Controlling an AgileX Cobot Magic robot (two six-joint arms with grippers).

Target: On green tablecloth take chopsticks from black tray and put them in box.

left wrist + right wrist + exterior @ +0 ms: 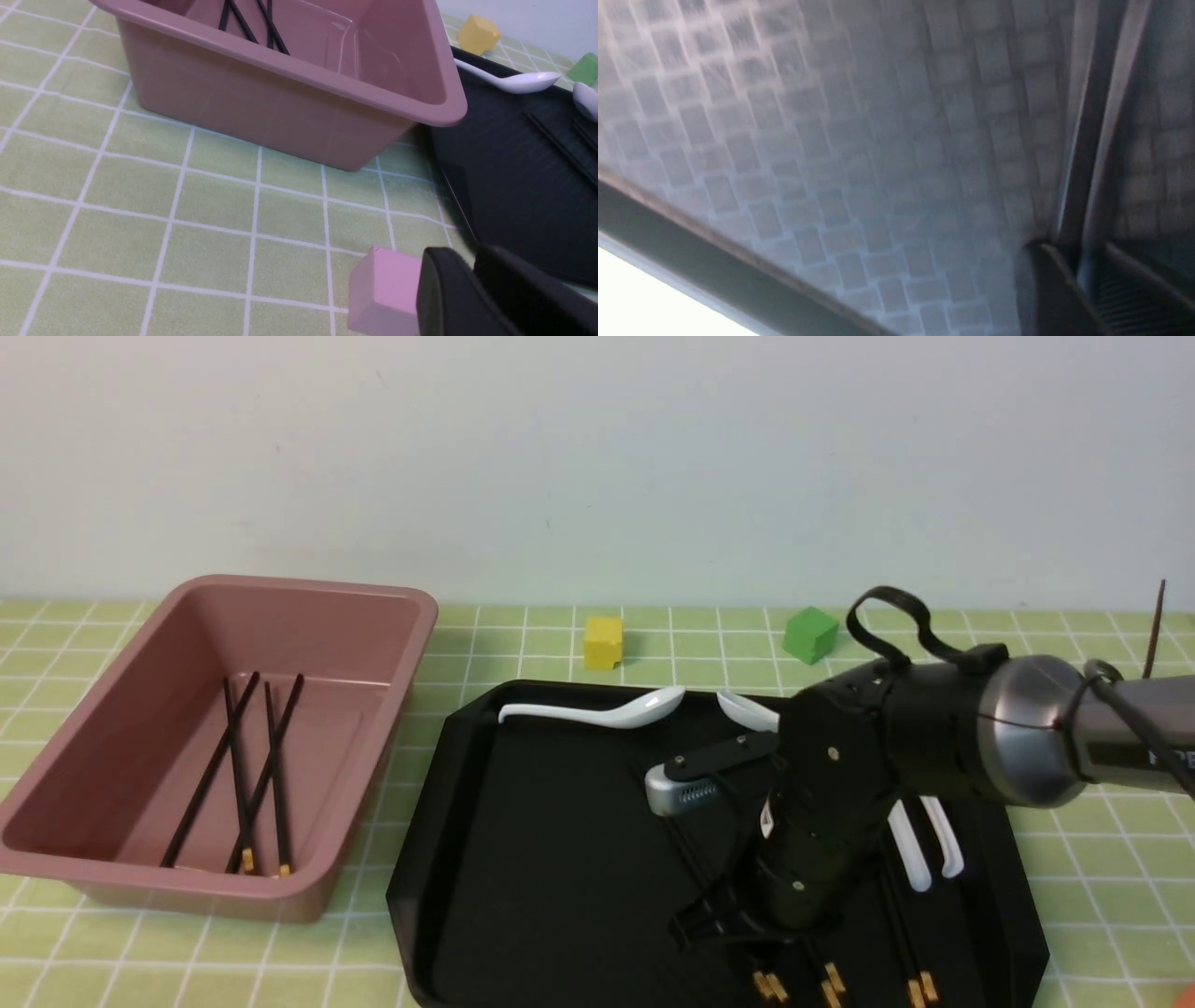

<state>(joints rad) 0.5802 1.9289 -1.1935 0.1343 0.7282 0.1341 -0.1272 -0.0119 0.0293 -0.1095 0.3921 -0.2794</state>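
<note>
The black tray (pixel 560 859) lies on the green tablecloth (pixel 560 644), right of the pink box (pixel 355 644). Several chopsticks (pixel 238 775) lie in the box. More chopsticks (pixel 831 980) lie on the tray's near right, gold ends toward me. My right gripper (pixel 724 924) points down at the tray there. In the blurred right wrist view its jaws (pixel 1078 259) stand part open, still closing. My left gripper (pixel 469 256) is out of the front view. It is nearly shut and empty, low over the cloth by the tray's edge (pixel 514 186).
White spoons lie on the tray, at its far edge (pixel 616 711) and right of the arm (pixel 910 849). A yellow cube (pixel 603 642) and a green cube (pixel 809 635) sit behind the tray. A pink cube (pixel 383 289) sits beside my left fingers.
</note>
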